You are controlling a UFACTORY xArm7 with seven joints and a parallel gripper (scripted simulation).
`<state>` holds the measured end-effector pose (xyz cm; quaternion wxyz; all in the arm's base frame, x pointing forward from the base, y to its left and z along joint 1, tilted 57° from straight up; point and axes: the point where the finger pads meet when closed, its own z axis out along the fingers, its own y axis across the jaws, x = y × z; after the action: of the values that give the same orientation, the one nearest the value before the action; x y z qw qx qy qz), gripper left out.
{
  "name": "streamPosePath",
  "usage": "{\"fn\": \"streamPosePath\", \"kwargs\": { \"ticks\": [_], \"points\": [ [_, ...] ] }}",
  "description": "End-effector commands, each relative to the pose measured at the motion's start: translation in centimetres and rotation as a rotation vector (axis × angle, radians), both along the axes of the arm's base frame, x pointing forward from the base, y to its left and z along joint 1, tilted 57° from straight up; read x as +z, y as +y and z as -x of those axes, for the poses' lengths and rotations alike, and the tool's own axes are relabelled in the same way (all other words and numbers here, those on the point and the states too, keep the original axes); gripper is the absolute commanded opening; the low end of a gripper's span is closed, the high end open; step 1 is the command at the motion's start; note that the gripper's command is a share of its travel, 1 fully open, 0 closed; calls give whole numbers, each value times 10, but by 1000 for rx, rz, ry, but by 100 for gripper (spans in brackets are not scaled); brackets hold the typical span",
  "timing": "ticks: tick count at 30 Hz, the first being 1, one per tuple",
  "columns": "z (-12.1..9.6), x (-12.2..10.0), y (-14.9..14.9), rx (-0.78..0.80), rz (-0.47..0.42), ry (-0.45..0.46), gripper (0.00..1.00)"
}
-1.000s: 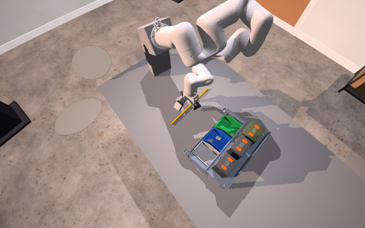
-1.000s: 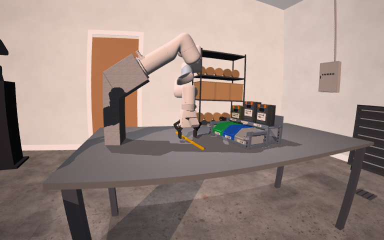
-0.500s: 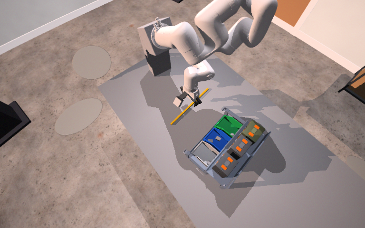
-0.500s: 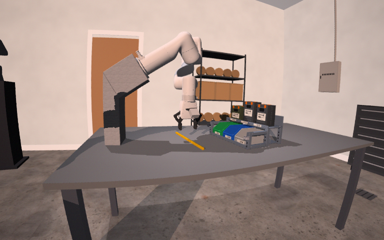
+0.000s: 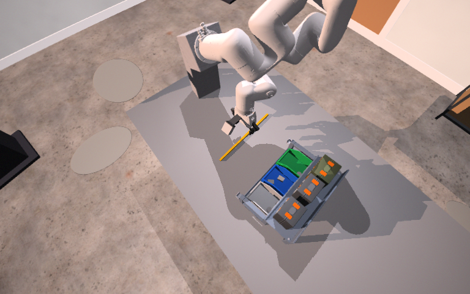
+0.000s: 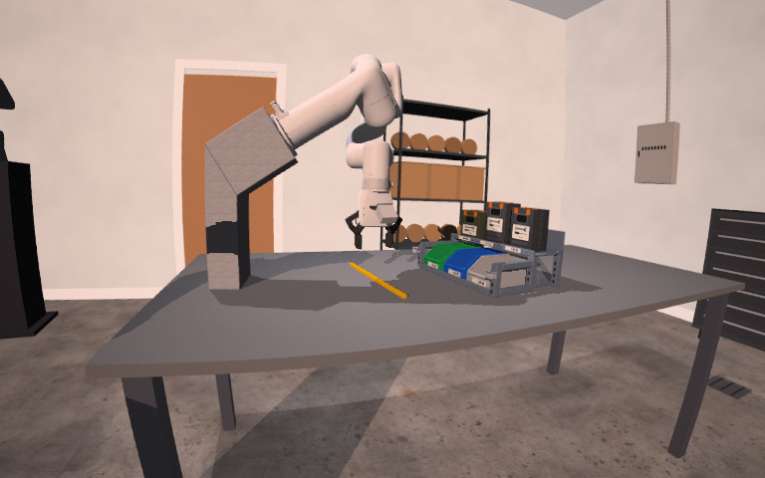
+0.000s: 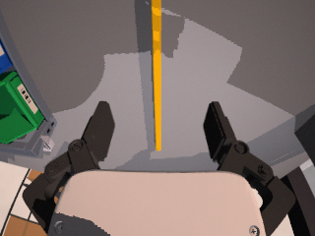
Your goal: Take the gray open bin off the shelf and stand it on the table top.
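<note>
With its fingers spread wide and nothing held, the gripper [image 5: 254,130] [image 6: 375,241] [image 7: 158,113] hangs above the table top [image 5: 173,138] [image 6: 316,327] [image 7: 187,93], over a yellow strip [image 5: 243,138] [image 6: 379,280] [image 7: 157,88]. Gray open bin [image 5: 262,198] [image 6: 496,267]: on the shelf's [image 5: 254,210] [image 6: 457,283] [image 7: 30,145] lower tier, end of row, beside the blue bin [image 5: 277,180] [image 6: 463,260] [image 7: 4,58]; green bin [image 5: 294,162] [image 6: 445,253] [image 7: 17,108] beyond that. Three lidded dark cases [image 5: 290,213] [image 6: 529,228] on the upper tier.

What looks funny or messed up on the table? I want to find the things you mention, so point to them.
Nothing looks spilled or broken. The yellow stick [image 5: 238,140] [image 6: 378,280] [image 7: 157,98] lies by itself on the table [image 5: 180,152] [image 6: 316,332], outside the shelf [image 5: 252,209] [image 6: 496,284], but it may belong there. The green, blue and gray bins sit neatly in a row.
</note>
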<state>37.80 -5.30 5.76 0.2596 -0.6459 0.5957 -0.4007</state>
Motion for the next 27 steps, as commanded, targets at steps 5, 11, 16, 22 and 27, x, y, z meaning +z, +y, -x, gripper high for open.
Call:
{"fn": "streamPosePath", "kwargs": {
  "ticks": [5, 11, 16, 22, 27],
  "points": [
    [26, 19, 6, -1, 1, 0, 100],
    [43, 32, 11, -1, 2, -1, 100],
    [43, 32, 11, -1, 2, -1, 100],
    [26, 19, 7, -1, 2, 0, 100],
    [43, 32, 12, -1, 2, -1, 100]
  ]
}}
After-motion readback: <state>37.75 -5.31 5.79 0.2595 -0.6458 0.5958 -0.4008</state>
